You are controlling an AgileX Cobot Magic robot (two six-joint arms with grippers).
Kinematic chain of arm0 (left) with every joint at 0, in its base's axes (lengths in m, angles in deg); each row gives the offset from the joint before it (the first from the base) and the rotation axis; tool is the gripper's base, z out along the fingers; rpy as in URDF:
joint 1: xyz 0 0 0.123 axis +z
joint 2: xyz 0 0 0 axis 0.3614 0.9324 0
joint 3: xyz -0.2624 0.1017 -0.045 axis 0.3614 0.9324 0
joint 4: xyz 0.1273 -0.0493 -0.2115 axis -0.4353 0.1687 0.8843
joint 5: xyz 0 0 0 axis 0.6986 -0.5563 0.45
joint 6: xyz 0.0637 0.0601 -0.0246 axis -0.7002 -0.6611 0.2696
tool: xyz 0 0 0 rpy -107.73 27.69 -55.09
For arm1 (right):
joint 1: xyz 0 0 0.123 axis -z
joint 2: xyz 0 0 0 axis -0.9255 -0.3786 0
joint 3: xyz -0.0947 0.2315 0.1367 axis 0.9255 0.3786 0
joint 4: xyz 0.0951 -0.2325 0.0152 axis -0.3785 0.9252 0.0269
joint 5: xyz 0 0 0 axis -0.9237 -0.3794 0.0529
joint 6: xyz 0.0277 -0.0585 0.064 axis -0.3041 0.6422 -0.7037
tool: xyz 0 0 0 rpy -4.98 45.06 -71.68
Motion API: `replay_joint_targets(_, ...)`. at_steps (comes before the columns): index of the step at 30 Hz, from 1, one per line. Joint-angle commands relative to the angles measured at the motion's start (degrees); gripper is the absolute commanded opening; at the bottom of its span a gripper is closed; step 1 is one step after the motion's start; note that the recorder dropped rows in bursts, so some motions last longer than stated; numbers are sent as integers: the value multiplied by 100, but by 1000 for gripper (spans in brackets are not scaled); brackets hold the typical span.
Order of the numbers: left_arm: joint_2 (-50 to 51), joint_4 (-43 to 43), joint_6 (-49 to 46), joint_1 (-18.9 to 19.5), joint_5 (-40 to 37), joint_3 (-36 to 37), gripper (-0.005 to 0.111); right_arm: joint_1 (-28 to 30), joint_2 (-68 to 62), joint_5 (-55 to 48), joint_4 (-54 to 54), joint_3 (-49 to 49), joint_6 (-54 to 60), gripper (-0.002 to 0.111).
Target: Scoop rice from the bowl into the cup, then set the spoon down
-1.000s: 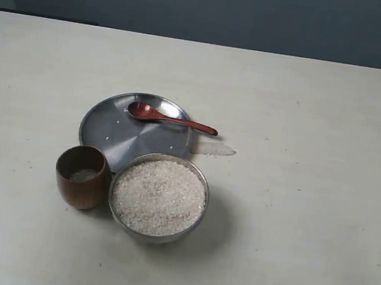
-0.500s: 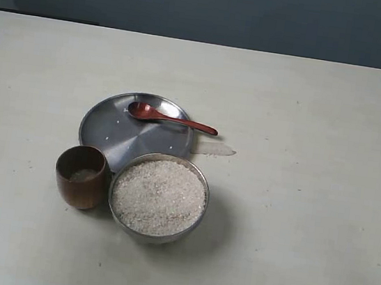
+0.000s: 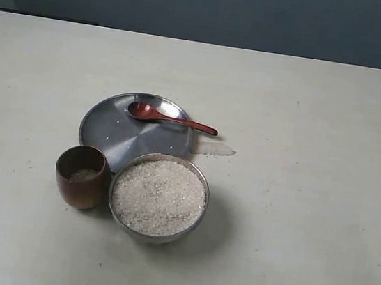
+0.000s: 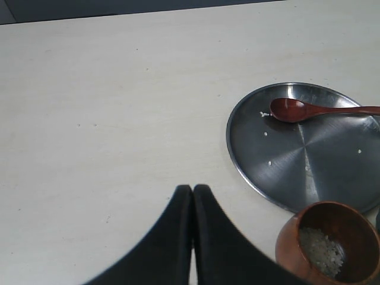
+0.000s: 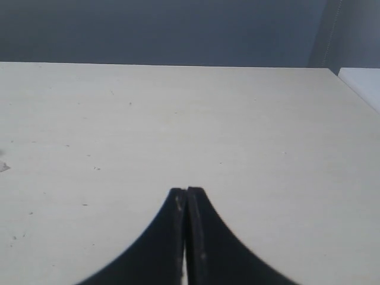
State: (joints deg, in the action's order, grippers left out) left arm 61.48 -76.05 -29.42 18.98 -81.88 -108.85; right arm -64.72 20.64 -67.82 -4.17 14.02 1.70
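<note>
The spoon [image 3: 169, 118] lies flat on the steel plate [image 3: 107, 131]. In the exterior view its long axis runs 9-to-3, scoop end at 9 and handle past the rim at 3. The plate sits at 11 o'clock from the bowl [image 3: 205, 190] of rice [image 3: 159, 196], with the cup [image 3: 81, 184] just beside the bowl at 9. The left gripper [image 4: 192, 190], fingers pressed together and empty, faces the spoon and seems nearer. The right gripper [image 5: 186, 193], likewise clenched on nothing, sees only bare table.

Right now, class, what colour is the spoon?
Glossy reddish-brown; the spoon shows best in the left wrist view.
</note>
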Motion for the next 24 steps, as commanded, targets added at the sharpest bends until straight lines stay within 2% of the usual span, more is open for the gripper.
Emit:
replay_joint_targets(1, 23, -29, -2, -16, 60, -49, 0, 27, 22, 88, -16, 30, 22, 0)
replay_joint_targets(24, -92, -29, -2, -16, 47, -49, 0, 27, 22, 88, -16, 30, 22, 0)
